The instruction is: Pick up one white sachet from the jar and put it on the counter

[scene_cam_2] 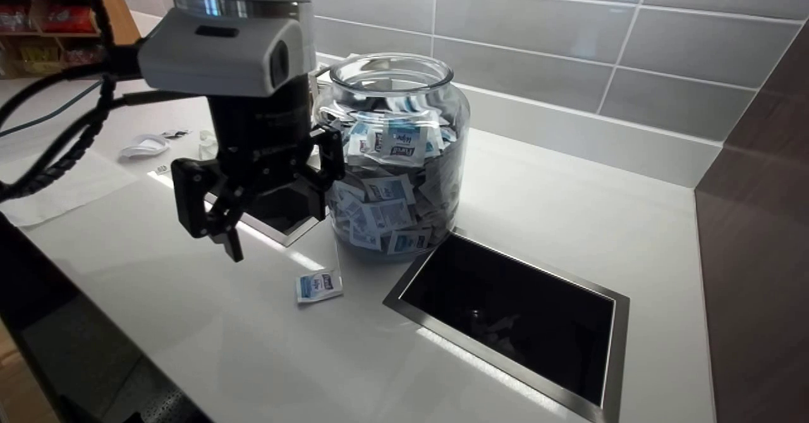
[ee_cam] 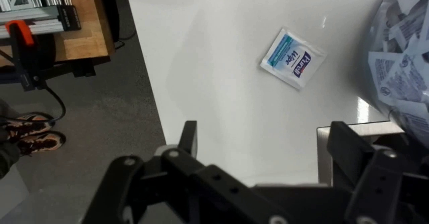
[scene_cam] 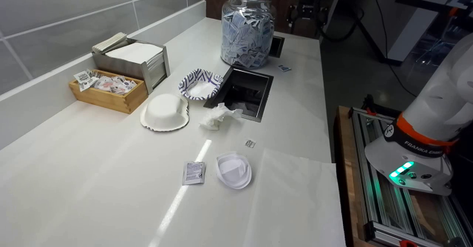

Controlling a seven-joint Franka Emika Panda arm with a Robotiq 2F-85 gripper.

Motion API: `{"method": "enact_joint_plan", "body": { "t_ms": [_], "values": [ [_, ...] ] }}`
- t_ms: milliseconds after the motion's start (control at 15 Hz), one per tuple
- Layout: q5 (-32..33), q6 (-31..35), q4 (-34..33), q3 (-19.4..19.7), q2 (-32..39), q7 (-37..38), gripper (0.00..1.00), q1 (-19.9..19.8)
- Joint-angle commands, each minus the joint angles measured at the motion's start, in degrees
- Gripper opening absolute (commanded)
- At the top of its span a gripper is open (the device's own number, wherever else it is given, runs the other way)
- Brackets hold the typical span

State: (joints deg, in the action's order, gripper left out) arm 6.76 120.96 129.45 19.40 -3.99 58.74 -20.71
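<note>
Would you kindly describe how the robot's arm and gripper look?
The arm is white, with an orange band, a black collar lettered FRANKA, and a glowing green strip on its base. The gripper is black with two angular, jointed fingers; black cables run beside it.

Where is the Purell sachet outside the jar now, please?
In the wrist view's upper right, the sachet lies on the counter, left of the jar.

The claw (ee_cam: 263,137) is black — the sachet (ee_cam: 292,59) white, blue-banded.
</note>
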Motion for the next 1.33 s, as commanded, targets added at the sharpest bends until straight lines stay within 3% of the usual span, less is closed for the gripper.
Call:
{"method": "enact_joint_plan", "body": {
  "t_ms": [0, 467, 1267],
  "values": [
    [5.1, -2.2, 2.3, -0.9, -5.6, 1.1, 1.0, -0.3],
    [11.6, -2.6, 3.3, -4.4, -12.3, -3.8, 1.0, 0.3],
    [9.2, -2.5, 2.5, -10.7, -17.9, -25.8, 1.0, 4.1]
  ]
}}
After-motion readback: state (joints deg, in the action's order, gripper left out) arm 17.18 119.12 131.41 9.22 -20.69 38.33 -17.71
